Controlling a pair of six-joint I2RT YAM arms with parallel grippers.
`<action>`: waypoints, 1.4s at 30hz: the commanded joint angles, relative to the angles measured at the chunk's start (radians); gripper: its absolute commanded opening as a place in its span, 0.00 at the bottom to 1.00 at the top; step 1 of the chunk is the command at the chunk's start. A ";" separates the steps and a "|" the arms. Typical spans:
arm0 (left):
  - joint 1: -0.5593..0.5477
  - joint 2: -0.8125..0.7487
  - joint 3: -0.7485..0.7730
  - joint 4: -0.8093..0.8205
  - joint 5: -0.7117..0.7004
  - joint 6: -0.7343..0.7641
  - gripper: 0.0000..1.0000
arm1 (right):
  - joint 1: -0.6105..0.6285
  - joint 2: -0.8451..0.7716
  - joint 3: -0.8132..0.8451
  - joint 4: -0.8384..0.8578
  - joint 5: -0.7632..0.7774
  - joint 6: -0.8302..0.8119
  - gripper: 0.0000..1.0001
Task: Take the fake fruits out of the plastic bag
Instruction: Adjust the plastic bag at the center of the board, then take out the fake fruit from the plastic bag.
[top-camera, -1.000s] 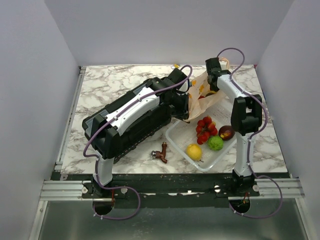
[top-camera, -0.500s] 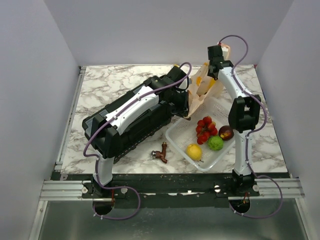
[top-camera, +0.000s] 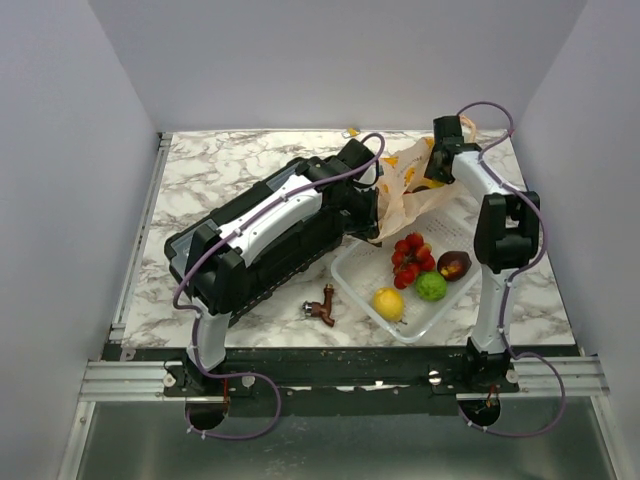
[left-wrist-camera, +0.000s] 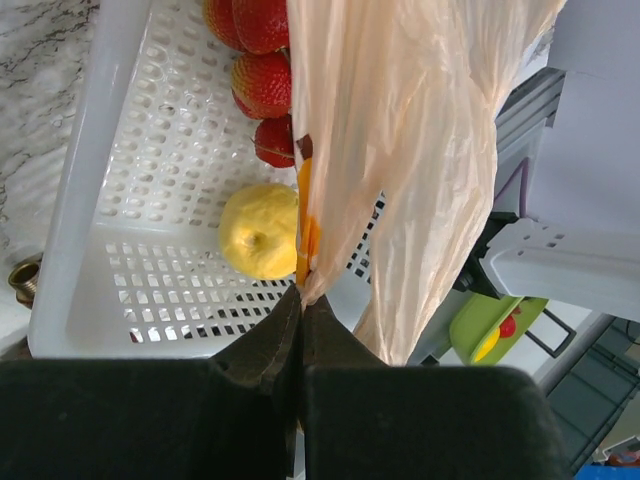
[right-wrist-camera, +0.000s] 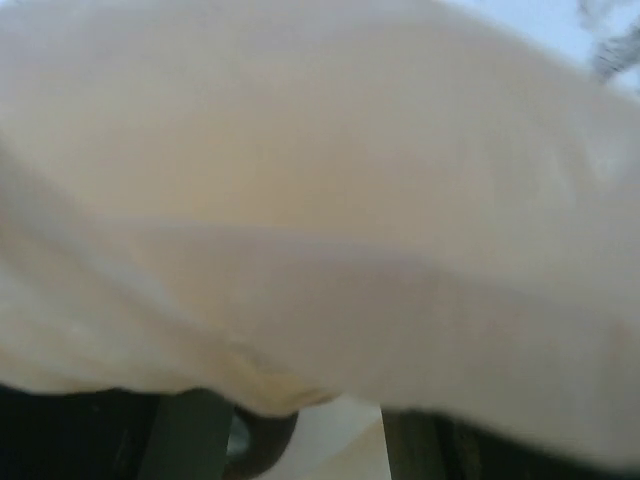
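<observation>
left gripper: jaws pinched tight on a lower edge of the plastic bag, bottom centre of its wrist view.
right gripper: at the bag's upper-right end in the top view. Bag film fills its own camera, so I cannot tell whether it grips.
plastic bag: hangs between the two grippers, upper right of centre in the top view, over the basket's far corner. Yellow-orange patches show through; print or fruit, unclear.
basket: white mesh, lower right of centre, on the marble table.
in basket: red berry cluster in the middle, lemon at the near corner, lime to its right, maroon-brown fruit at the right edge.
beside basket: brass fitting, just left of it.
</observation>
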 joint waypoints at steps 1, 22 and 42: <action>-0.005 0.019 -0.011 0.012 0.030 -0.001 0.00 | -0.029 0.120 0.141 -0.037 -0.254 0.024 0.57; 0.025 0.040 -0.016 0.039 0.051 -0.010 0.00 | 0.005 0.242 0.501 -0.027 -0.549 0.089 0.63; 0.034 0.028 -0.028 -0.025 0.021 0.025 0.00 | 0.020 0.402 0.524 0.078 -0.608 0.066 0.87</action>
